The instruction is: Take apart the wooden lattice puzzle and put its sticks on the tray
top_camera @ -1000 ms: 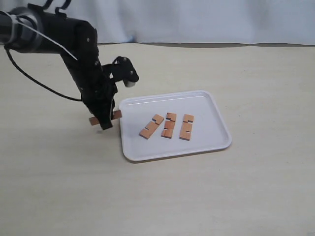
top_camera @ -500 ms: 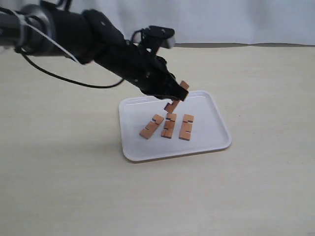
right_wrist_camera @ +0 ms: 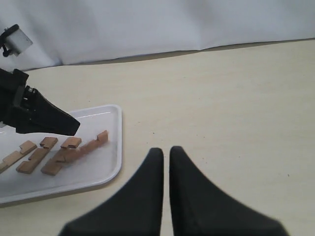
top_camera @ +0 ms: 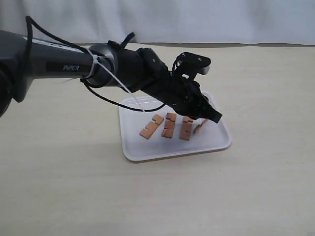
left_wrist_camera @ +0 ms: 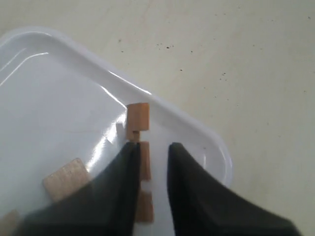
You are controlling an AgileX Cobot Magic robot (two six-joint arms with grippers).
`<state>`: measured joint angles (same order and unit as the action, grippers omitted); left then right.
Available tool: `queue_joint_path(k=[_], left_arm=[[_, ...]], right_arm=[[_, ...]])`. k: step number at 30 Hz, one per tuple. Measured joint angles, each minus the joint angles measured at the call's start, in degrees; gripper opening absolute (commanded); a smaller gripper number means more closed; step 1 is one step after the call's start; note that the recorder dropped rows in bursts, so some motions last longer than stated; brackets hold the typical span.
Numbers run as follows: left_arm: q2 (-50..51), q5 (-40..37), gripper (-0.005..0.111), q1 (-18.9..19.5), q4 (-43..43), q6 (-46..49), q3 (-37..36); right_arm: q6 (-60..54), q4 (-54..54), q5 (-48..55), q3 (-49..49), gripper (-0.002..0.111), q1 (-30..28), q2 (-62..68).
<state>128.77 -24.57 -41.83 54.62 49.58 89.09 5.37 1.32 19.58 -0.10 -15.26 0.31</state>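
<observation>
Left claw [left_wrist_camera: 153, 146]: hanging slightly spread over the tray [top_camera: 212, 140], straddling one stick [left_wrist_camera: 138, 117] without pinching it.
Stick: lying aslant in the tray, close to its rim.
Three sticks [top_camera: 169, 125]: sitting side by side in the tray, just beside it.
Right claw [right_wrist_camera: 166, 157]: hovering above the surface [right_wrist_camera: 236, 113], pressed together, gripping nothing.

You have a flat white tray [top_camera: 167, 150] with rounded corners and a low rim, lying on the bench [top_camera: 74, 187]. Three reddish-brown sticks [right_wrist_camera: 35, 155] lie flat on it in a row, apart from one another, each with square notches along one edge. The left stick [top_camera: 151, 126] is slanted; the middle stick [top_camera: 169, 125] and right stick [top_camera: 186, 129] run roughly parallel. A fourth stick [top_camera: 200, 126] is just beside the right one, near the tray's right rim and angled away from the row. It sits between the fingers of your left tool [left_wrist_camera: 152, 146], with a gap on one side. Whether it lies flat is unclear.
</observation>
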Motion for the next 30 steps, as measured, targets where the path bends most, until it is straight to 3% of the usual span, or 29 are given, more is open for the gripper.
queue_joint_path(k=[4,10,12,13,15,16,18,21,30], left_arm=[[0.2,0.4,0.068,-0.1,0.0,-0.2,0.4],[-3.7,-4.2,0.067,-0.1,-3.1,-4.4,3.2],[-8.1,-6.3,0.053,0.7,-11.6,-11.4,3.6],[-9.3,-7.0,0.037,1.1,-15.3,-15.3,3.7],[-13.5,-12.3,0.007,3.3,-33.2,-30.4,3.8],[-14.5,-17.1,0.0,4.2,-39.9,-34.8,3.8],[-15.8,-27.3,0.0,6.5,-48.3,-38.7,3.8],[-18.4,-36.3,0.0,10.7,-50.4,-40.1,1.1],[-32.7,-35.1,0.0,27.2,-51.3,-40.5,-18.6]], right_arm=[[0.0,0.0,0.0,0.0,0.004,0.0,0.0],[0.0,0.0,0.0,0.0,0.004,0.0,0.0],[0.0,0.0,0.0,0.0,0.004,0.0,0.0],[0.0,0.0,0.0,0.0,0.004,0.0,0.0],[0.0,0.0,0.0,0.0,0.004,0.0,0.0],[0.0,0.0,0.0,0.0,0.004,0.0,0.0],[0.0,0.0,0.0,0.0,0.004,0.0,0.0],[0.0,0.0,0.0,0.0,0.004,0.0,0.0],[0.0,0.0,0.0,0.0,0.004,0.0,0.0]])
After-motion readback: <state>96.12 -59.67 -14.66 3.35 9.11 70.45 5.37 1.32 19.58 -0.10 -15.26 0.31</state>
